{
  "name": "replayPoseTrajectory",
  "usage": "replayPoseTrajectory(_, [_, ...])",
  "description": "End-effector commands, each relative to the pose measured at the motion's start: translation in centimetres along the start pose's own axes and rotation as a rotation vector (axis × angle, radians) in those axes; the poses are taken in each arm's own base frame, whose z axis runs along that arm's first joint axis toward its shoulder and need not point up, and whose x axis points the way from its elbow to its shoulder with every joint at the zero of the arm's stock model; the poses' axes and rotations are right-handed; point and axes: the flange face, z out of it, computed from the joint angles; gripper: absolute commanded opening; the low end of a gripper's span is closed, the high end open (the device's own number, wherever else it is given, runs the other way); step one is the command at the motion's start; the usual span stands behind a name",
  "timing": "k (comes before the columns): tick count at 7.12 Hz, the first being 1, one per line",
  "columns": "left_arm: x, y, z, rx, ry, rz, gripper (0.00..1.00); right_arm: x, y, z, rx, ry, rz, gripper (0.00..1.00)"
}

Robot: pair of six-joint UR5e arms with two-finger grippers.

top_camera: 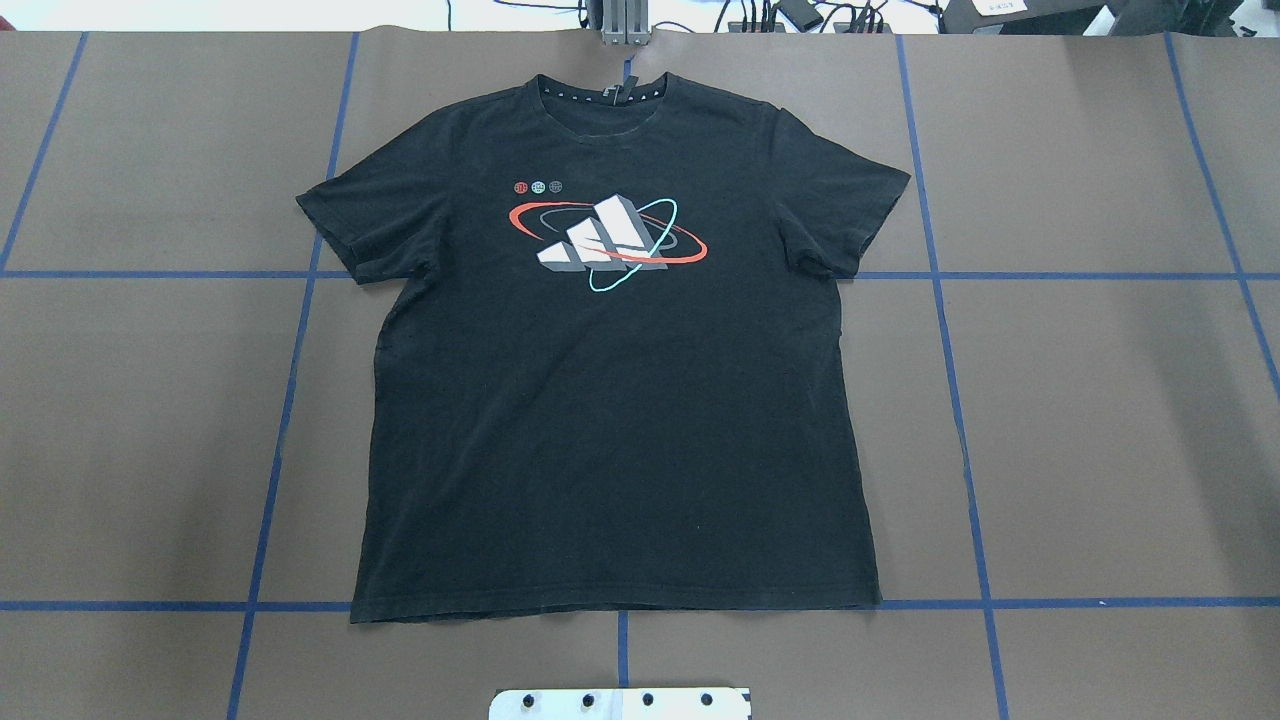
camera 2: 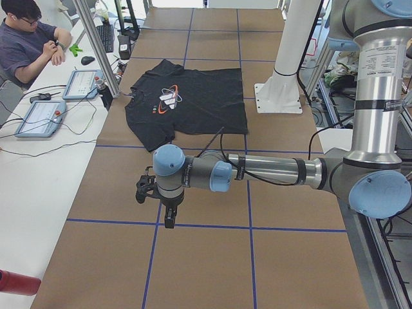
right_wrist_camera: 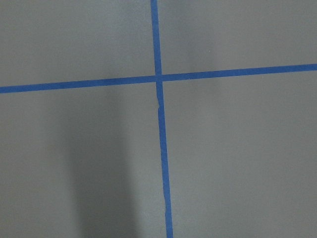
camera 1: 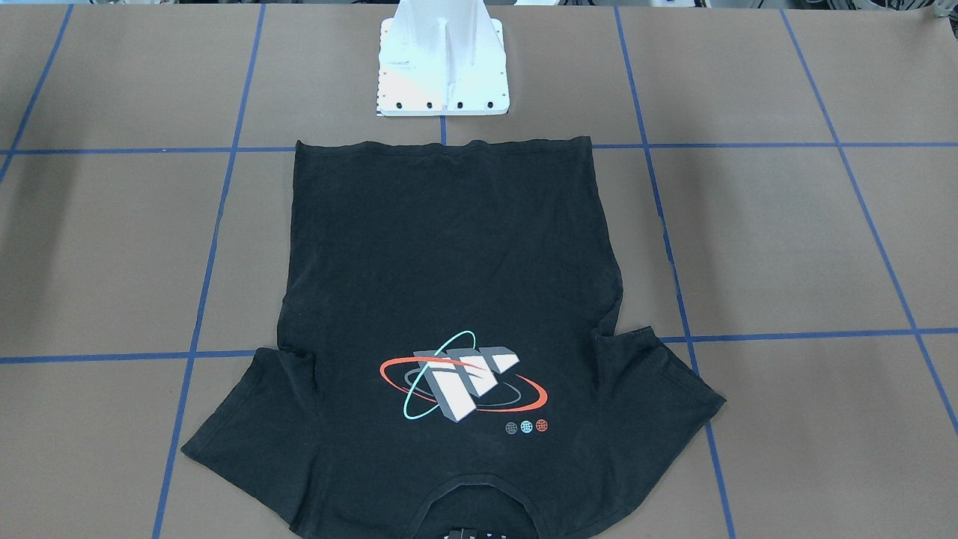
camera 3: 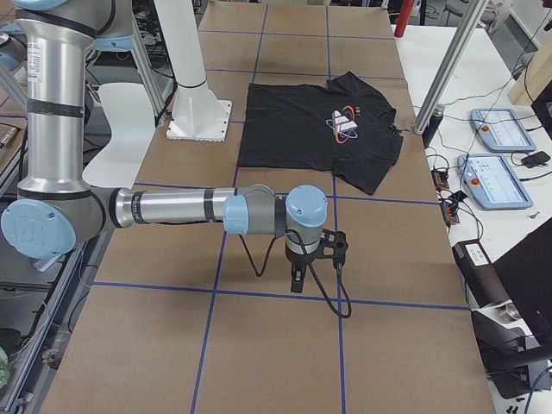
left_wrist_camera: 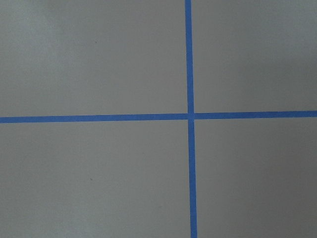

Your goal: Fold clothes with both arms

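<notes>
The left gripper [camera 2: 168, 219] hangs fingers-down over a crossing of blue tape lines [left_wrist_camera: 189, 116] on the brown table [top_camera: 1100, 430], and the right gripper [camera 3: 297, 280] hangs likewise at the opposite end. Whether either pair of fingers stands apart or together cannot be told. The black T-shirt [top_camera: 610, 400] lies well apart from both grippers, between them at mid-table, spread flat with its logo [top_camera: 605, 240] up and its hem nearest the white base plate [camera 1: 443, 75].

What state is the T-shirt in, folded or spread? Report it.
Spread. The T-shirt lies flat on the table, logo up, both sleeves out, no part folded over the body.
</notes>
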Motion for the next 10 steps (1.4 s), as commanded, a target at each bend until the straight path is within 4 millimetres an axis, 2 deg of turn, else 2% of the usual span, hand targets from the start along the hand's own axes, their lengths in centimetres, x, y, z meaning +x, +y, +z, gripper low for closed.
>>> replayPoseTrajectory(1, [0.0,0.0,0.0,0.000,0.000,0.000,0.99,-0.3,-0.2,-0.3,0.005,-0.002,-0.005,1.00])
replayPoseTrajectory(3, [0.2,-0.3,-0.2,0.006,0.002,0.009,0.99,-0.7,-0.5,-0.7,0.015,-0.003,-0.013,1.00])
replayPoseTrajectory(4, [1.5,-1.9,-1.3,0.031,0.003,0.026,0.99,-2.1,-1.7,-2.0,0.043,-0.006,-0.026,1.00])
replayPoseTrajectory(6, [5.1,-6.8,-4.7,0.100,0.018,0.086,0.99,-4.5,-2.8,-2.8,0.064,-0.011,-0.073,1.00])
replayPoseTrajectory(7, [6.5,-8.5,-6.0,0.129,0.025,0.115,0.99,-5.9,-3.7,-2.2,0.053,-0.007,-0.095,1.00])
replayPoseTrajectory(8, [7.8,-10.0,-5.2,0.136,0.030,0.158,0.99,-7.9,-5.0,-2.5,0.060,-0.017,-0.074,1.00])
replayPoseTrajectory(9, [9.8,-10.9,-2.3,0.155,0.048,0.246,0.99,-11.7,-6.9,-3.0,0.069,-0.037,-0.031,1.00])
replayPoseTrajectory(10, [9.1,-11.3,-1.3,0.204,0.064,0.245,0.99,-14.0,-7.6,-2.9,0.068,-0.043,-0.024,1.00])
